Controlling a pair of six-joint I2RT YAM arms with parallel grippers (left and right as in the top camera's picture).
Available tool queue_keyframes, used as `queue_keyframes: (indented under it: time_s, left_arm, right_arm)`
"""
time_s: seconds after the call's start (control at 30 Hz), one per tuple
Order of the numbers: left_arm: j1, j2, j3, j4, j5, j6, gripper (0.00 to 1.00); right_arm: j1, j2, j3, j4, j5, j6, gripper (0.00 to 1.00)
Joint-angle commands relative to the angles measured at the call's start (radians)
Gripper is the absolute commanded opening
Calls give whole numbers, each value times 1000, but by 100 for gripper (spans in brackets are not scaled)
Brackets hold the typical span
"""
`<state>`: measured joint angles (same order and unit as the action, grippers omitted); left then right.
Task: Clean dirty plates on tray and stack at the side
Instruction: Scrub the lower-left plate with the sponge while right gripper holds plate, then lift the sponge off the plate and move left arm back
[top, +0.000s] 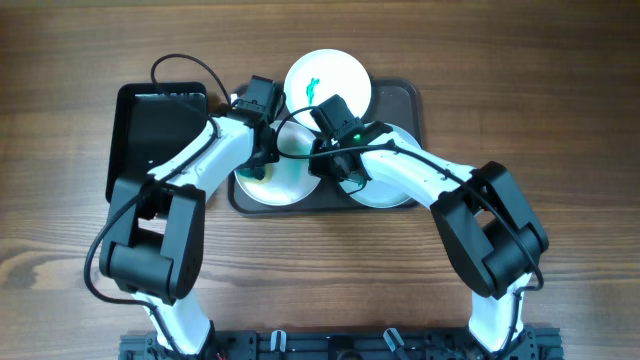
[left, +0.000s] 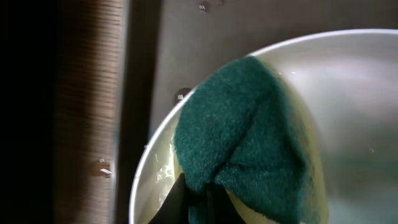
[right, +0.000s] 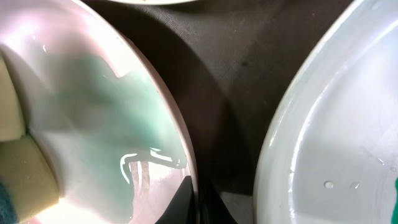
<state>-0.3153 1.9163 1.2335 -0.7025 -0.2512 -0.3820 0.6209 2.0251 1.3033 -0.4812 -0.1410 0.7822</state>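
The dark tray (top: 400, 95) holds three plates. A white plate (top: 327, 85) with a green smear sits at the back. My left gripper (top: 262, 160) is shut on a green and yellow sponge (left: 249, 137) that presses on the front left plate (top: 285, 185), which also shows in the left wrist view (left: 354, 81). My right gripper (right: 198, 205) is shut on that plate's rim (right: 186, 155); wet green film covers the plate's inside (right: 93, 106). A pale bluish plate (top: 385, 190) lies at the front right, partly under my right arm, and shows in the right wrist view (right: 336, 143).
A smaller glossy black tray (top: 150, 130) lies on the wooden table (top: 560, 90) left of the dark tray, with a black cable above it. The two arms meet over the tray's middle.
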Motion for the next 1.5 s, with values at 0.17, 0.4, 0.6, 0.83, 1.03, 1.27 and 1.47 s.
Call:
queue_keyframes:
  time_s: [0.17, 0.4, 0.6, 0.83, 1.03, 1.27, 1.47]
  left_arm:
    - [-92, -14, 23, -20, 20, -75, 4]
    - [-101, 35, 22, 33, 268, -68, 4]
    - [-81, 72, 23, 59, 330, -68, 4]
    - [34, 72, 23, 140, 336, -68, 4]
    - [123, 65, 38, 162, 303, -68, 4]
    - [123, -6, 140, 13, 347, -68, 4]
    - [151, -121, 226, -151, 373, -68, 4]
  right_arm:
    - [-5, -4, 0, -9, 30, 2, 4]
    - [-5, -4, 0, -10, 30, 2, 5]
    - [-5, -4, 0, -10, 30, -1, 5]
    - [-5, -4, 0, -14, 30, -1, 4]
    - [-5, -4, 0, -14, 30, -1, 4]
    - [-5, -4, 0, -14, 20, -8, 4]
    - [-5, -4, 0, -15, -54, -58, 4]
